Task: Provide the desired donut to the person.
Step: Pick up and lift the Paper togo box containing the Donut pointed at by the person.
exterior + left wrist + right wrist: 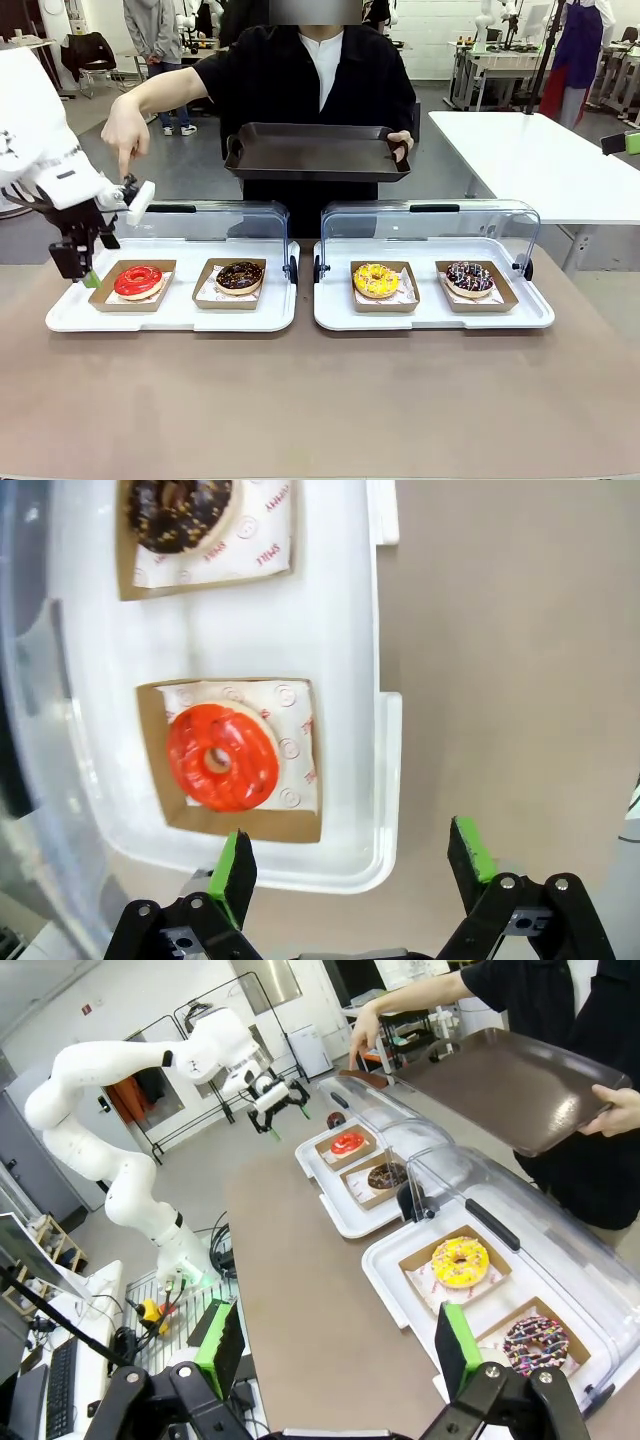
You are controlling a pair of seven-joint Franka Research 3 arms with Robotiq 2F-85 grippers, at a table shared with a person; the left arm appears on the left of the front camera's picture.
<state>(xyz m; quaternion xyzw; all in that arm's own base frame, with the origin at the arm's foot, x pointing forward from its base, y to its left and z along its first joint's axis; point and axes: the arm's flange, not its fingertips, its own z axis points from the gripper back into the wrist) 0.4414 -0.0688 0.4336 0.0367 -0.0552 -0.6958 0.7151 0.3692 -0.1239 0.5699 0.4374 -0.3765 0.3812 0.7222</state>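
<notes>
- The person's hand (125, 135) is pointing down at a glossy red-iced ring donut (138, 280) lying on printed paper (290, 745).
- The left gripper (350, 855) and right gripper (340, 1345) are holding their fingers apart.

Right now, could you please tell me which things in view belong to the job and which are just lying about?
In the job:
red donut, which the person's hand seems to point at
tray, held out
left end effector, open, near that donut

Lying about:
chocolate donut
yellow donut
sprinkled donut
right end effector, open, holding nothing
</notes>
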